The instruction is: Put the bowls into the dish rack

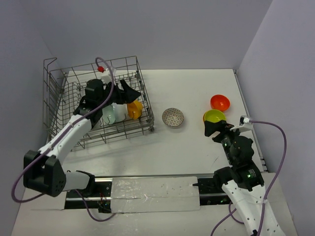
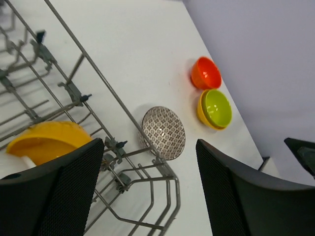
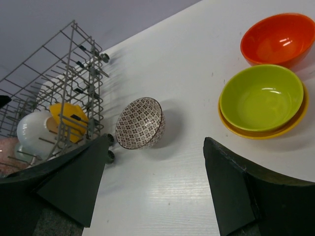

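Left gripper [image 1: 129, 93] inside rack [image 1: 53, 86], fingers apart, empty, above orange bowl [image 1: 134, 109]. Speckled bowl [image 1: 173, 117] just outside rack's right wall. Red bowl [image 1: 220, 102] and lime bowl [image 1: 215, 116] well right of rack. Right gripper [image 1: 214, 129] by lime bowl, fingers apart, empty.

One dish rack [image 1: 55, 98] and at least seven bowls [image 1: 173, 117].

No lettering, label or number can be read on the bowls [image 3: 261, 96] or dish rack [image 1: 55, 98].
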You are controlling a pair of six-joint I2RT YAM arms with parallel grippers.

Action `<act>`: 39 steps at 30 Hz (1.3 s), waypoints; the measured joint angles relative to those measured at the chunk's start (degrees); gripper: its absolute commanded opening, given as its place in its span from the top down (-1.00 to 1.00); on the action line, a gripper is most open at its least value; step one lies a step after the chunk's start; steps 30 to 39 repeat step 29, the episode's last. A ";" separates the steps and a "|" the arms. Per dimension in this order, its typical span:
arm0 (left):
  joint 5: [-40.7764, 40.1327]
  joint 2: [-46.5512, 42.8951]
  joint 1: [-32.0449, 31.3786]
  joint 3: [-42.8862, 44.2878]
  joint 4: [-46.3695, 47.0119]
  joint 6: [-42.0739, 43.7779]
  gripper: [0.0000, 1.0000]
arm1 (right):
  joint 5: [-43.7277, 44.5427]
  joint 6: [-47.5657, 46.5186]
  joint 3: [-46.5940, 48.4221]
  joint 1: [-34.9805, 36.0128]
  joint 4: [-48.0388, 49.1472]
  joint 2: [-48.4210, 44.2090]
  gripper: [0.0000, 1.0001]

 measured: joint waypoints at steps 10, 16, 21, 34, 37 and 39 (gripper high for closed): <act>-24.63 -19.12 -0.39 7.63 -20.31 2.54 -0.98 | 2.97 -3.21 13.64 0.00 -4.02 0.50 -0.88; -38.23 -32.22 -0.35 9.49 -30.45 5.49 -0.98 | 6.95 -7.72 21.40 0.00 -4.81 -0.46 -0.86; -44.85 -39.28 -0.33 11.63 -36.22 8.79 -0.99 | 9.09 -11.06 22.45 0.00 -4.83 -1.27 -0.84; -50.01 -42.05 -0.31 12.20 -42.18 9.79 -0.99 | 7.61 -12.31 23.26 0.00 -4.04 0.59 -0.84; -50.01 -42.05 -0.31 12.20 -42.18 9.79 -0.99 | 7.61 -12.31 23.26 0.00 -4.04 0.59 -0.84; -50.01 -42.05 -0.31 12.20 -42.18 9.79 -0.99 | 7.61 -12.31 23.26 0.00 -4.04 0.59 -0.84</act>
